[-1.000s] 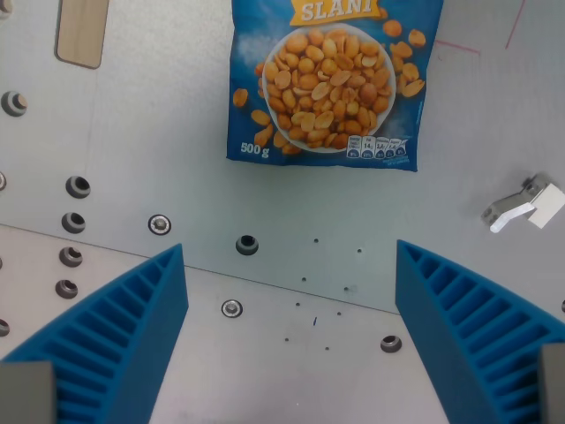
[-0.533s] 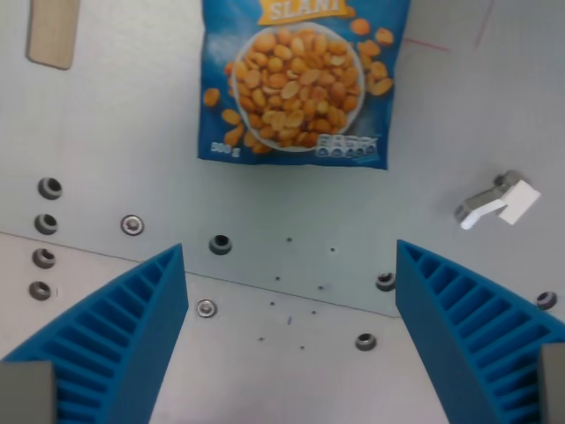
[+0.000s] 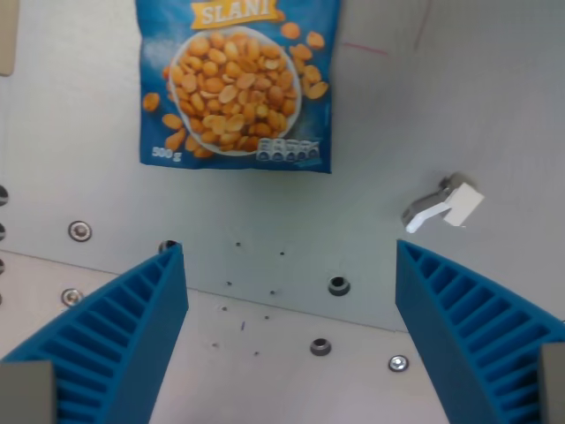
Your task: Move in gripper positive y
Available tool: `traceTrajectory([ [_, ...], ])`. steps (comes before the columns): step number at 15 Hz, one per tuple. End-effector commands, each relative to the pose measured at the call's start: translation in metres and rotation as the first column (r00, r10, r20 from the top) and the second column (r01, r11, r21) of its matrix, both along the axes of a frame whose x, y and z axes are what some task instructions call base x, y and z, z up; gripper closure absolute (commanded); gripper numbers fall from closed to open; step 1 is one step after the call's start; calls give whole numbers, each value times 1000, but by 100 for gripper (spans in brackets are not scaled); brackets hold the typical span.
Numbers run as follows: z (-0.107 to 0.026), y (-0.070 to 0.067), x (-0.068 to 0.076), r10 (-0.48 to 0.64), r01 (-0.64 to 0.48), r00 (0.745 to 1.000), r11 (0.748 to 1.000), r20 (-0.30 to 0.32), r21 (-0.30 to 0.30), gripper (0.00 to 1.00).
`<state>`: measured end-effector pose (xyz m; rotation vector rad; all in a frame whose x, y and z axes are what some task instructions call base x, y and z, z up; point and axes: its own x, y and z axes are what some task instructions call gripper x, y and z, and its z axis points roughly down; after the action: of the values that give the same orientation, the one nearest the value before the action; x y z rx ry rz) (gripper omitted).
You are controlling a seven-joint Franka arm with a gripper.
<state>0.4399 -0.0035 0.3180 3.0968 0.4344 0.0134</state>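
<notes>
End effector (image 3: 291, 340): mine; two blue ribbed fingers (image 3: 115, 340), one at the wrist view's left and one at its right, spread wide apart.
Held: nothing; bare table shows between my fingers and neither touches anything.
Table (image 3: 371, 115): grey metal plates meeting at a seam that runs across the lower part of the view; screws and threaded holes scattered along it, small dark specks near the centre.
Peanut bag (image 3: 238, 84): blue packet lying flat on the table, well above my fingers, left of centre; top edge cut off by the frame.
Print on bag: "SLANI" in white on a yellow banner; "500 g" at the lower left corner; a picture of a bowl of peanuts; a row of small nutrition boxes, too small to read.
White clip (image 3: 444, 205): small white and grey part on the table, just above my right-hand finger, apart from the bag.
Wooden piece (image 3: 7, 35): pale sliver at the upper left edge, mostly out of frame.
Red lines (image 3: 388, 40): thin marks on the table, upper right of the bag.
</notes>
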Motion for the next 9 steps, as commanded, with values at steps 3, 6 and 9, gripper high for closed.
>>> traceTrajectory([
  [3, 3, -24, 13, 16, -16, 1000, 1000, -11, 7, 0],
  [6, 3, -38, 18, 16, -16, 1000, 1000, -11, 7, 0],
  [9, 3, -53, 22, 16, -16, 1000, 1000, -11, 7, 0],
])
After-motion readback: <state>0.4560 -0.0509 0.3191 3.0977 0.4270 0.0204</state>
